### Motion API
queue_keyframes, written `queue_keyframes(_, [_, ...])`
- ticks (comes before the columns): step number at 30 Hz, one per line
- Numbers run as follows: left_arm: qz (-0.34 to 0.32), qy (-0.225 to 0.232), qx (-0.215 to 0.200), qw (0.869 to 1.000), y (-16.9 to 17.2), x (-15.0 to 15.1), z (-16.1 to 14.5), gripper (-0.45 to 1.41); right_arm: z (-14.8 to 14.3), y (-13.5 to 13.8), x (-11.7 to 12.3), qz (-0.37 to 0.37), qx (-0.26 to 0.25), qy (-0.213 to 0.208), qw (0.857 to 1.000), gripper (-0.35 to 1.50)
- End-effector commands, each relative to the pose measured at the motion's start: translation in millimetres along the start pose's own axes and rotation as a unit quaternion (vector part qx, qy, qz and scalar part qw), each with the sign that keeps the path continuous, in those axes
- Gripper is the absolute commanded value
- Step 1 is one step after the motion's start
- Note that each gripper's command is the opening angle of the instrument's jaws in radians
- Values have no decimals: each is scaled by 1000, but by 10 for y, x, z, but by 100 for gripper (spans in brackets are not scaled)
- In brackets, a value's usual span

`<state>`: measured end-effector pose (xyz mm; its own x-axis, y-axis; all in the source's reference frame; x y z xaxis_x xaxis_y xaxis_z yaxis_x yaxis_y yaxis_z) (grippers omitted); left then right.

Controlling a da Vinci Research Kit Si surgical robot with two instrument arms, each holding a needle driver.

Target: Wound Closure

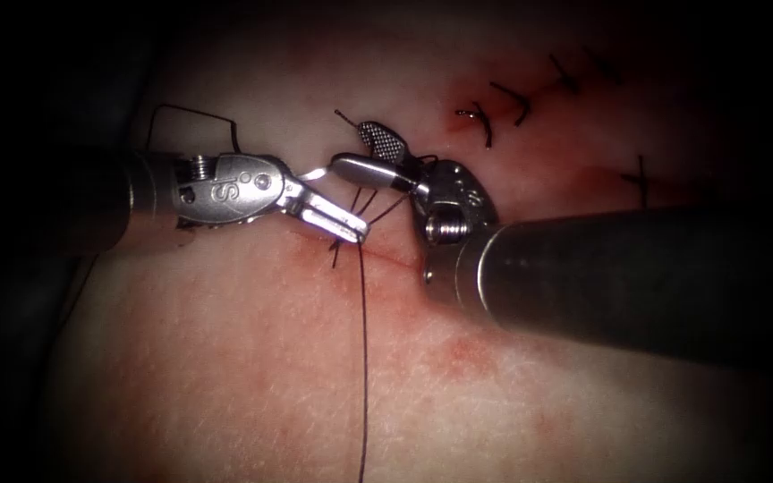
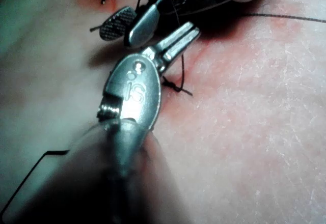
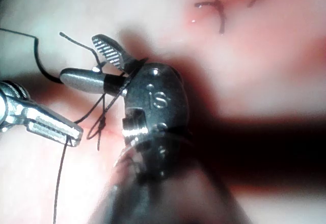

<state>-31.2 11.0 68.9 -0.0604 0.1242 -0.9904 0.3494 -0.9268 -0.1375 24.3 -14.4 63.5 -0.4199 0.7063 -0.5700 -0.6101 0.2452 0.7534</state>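
My left tool [image 1: 361,234] comes in from the left and is shut on the dark thread [image 1: 361,358] at its jaw tips, just over the cut [image 1: 397,259]. From there the thread runs straight down the tissue [image 1: 225,358]. My right tool [image 1: 351,146] stands open right above it, its ridged upper jaw lifted. Strands of thread cross its lower jaw and lead down to a small knot [image 1: 336,249] on the cut. A short thread end [image 1: 344,116] sticks out beside the open jaws. The left tool [image 3: 75,135] and the right tool [image 3: 80,57] lie close together, and likewise the left tool [image 2: 189,30] and the right tool [image 2: 119,34].
Several finished dark stitches [image 1: 487,121] run along the closed cut toward the upper right. Another stitch [image 1: 641,179] sits above the right shaft [image 1: 628,277]. A thread loop [image 1: 199,114] arches behind the left tool's wrist. Red fluid stains the tissue around the cut.
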Motion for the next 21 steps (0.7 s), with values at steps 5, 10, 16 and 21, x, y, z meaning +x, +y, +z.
queue_keyframes(5, [1, -3, -1, 1000, 2, -5, -2, -45, -7, -4, -6, -7, -18, -13, 1000, -35])
queue_keyframes(10, [1, -10, 2, 1000, 3, -7, -8, -45, -13, -9, 0, -5, -13, -6, 1000, -35])
queue_keyframes(16, [-28, -23, 36, 999, -16, -17, -38, -45, -23, -24, -7, -40, 15, 8, 999, -35])
queue_keyframes(21, [-56, -31, 64, 996, -54, -38, -81, -45, -32, -28, -22, -71, 27, 17, 997, -35])
